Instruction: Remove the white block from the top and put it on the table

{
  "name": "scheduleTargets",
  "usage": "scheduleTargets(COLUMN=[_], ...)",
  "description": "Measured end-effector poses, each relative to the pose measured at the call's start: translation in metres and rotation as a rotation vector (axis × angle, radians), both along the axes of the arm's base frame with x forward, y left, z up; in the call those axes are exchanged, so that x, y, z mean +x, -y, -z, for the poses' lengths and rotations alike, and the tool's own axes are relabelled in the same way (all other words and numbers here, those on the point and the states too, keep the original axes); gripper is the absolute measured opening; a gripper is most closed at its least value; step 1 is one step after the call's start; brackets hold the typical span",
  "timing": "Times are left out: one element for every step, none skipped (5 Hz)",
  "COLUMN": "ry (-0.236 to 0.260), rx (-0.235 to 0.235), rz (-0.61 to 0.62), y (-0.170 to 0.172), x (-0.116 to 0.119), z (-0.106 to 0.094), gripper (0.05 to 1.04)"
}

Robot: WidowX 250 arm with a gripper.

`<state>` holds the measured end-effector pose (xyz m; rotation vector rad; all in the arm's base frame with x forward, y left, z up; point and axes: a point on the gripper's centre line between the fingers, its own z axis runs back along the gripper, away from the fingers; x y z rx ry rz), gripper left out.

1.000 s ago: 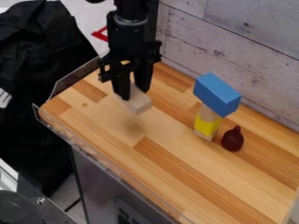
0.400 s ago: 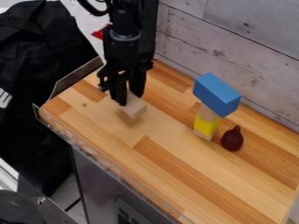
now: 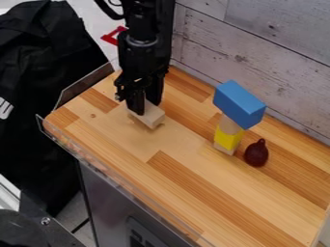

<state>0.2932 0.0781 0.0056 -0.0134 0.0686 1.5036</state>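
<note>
Hanging down from the top edge of the view, the black robot arm [image 3: 142,43] is holding its pincer [image 3: 145,106] over the upper left part of the wooden tabletop [image 3: 226,193]. The pincer is pointing downward and is pinching the white block [image 3: 152,116] between its two fingers. The block is sitting at the fingertips, its near end projecting toward the lower right, past the fingers, and its far end being partly hidden behind them. A shadow is falling just beside the block's lower edge; whether the underside is touching the tabletop, one cannot tell. Well apart from the pincer, to the right, a stack is standing upright: a blue block [image 3: 239,104] is lying across the top, a tan piece [image 3: 228,125] is supporting it, a yellow block [image 3: 227,139] is coming next, and a pale piece [image 3: 224,148] is forming the base. Just beside this stack, on its right, a dark red pear-shaped object [image 3: 256,153] is resting on the tabletop. Behind, a wall of whitish planks [image 3: 258,53] is bordering the work surface.
</note>
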Motion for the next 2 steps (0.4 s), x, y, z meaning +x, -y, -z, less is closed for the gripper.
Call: scheduleTargets(ry=[0.007, 0.019], rx=[-0.005, -0.011], rz=[-0.011, -0.027], y=[-0.0024, -0.0019], x=[0.0006, 0.0026], z=[0.0007, 0.0007], gripper=[0.479, 0.548])
